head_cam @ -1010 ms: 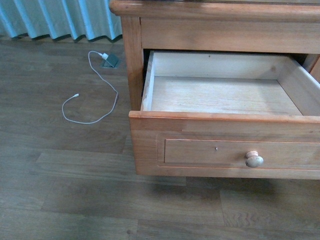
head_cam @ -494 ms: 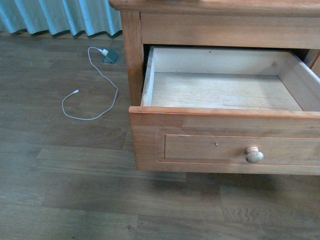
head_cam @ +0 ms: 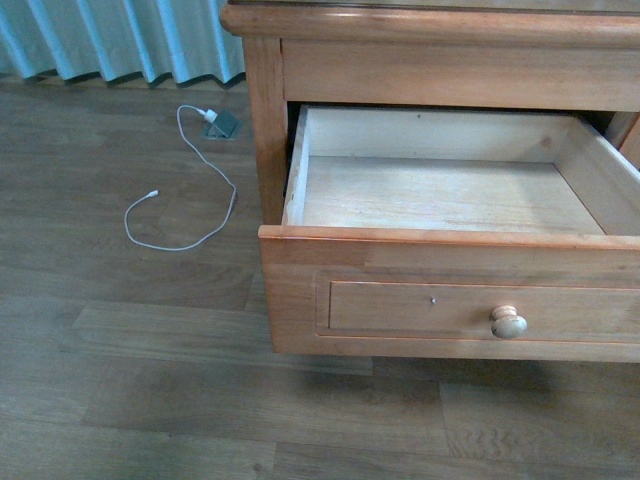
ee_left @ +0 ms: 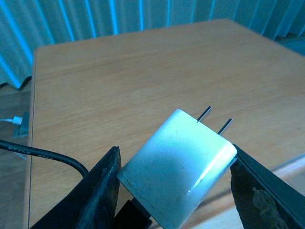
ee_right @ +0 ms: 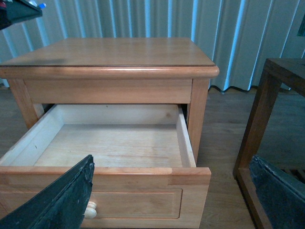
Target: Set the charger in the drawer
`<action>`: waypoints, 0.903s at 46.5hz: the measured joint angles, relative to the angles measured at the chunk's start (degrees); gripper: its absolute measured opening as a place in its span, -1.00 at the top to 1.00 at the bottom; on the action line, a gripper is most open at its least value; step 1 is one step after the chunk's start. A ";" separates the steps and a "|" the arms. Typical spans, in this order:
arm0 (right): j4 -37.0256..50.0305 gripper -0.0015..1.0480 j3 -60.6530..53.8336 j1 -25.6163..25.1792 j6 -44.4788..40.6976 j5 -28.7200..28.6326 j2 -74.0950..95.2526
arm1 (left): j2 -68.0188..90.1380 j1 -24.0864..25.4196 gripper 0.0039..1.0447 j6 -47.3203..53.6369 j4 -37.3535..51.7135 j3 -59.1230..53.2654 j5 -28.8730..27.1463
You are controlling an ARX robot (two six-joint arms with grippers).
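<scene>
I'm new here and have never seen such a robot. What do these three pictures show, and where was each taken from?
This robot has two arms, each ending in a two-fingered end effector. The front view comes from a camera on its body: a wooden nightstand with its drawer open and empty, and a small dark teal block with a long white cable on the floor. Neither arm shows there. The other two cameras sit on the wrists. In the left wrist view the left end effector grips the charger, a white block with two prongs and a black cable, above the nightstand's top. In the right wrist view the right end effector is open, facing the drawer.
</scene>
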 joint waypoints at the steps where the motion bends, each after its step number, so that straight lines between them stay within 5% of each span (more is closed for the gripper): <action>1: 0.00 -0.84 0.00 0.00 0.00 0.02 0.00 | -0.55 -0.13 -0.16 0.02 0.07 -0.50 0.42; 14: 0.00 -0.84 0.00 0.00 0.00 0.00 0.00 | -7.28 -6.32 -0.16 4.79 -1.42 -12.15 7.76; 27: 0.00 -0.84 0.00 0.00 0.00 0.00 0.00 | 0.96 -11.87 -0.15 7.13 -2.67 -13.18 5.35; 42: 0.00 -0.84 0.00 0.00 0.00 0.00 0.00 | 19.08 -12.63 -0.14 5.51 -4.72 -0.70 -0.94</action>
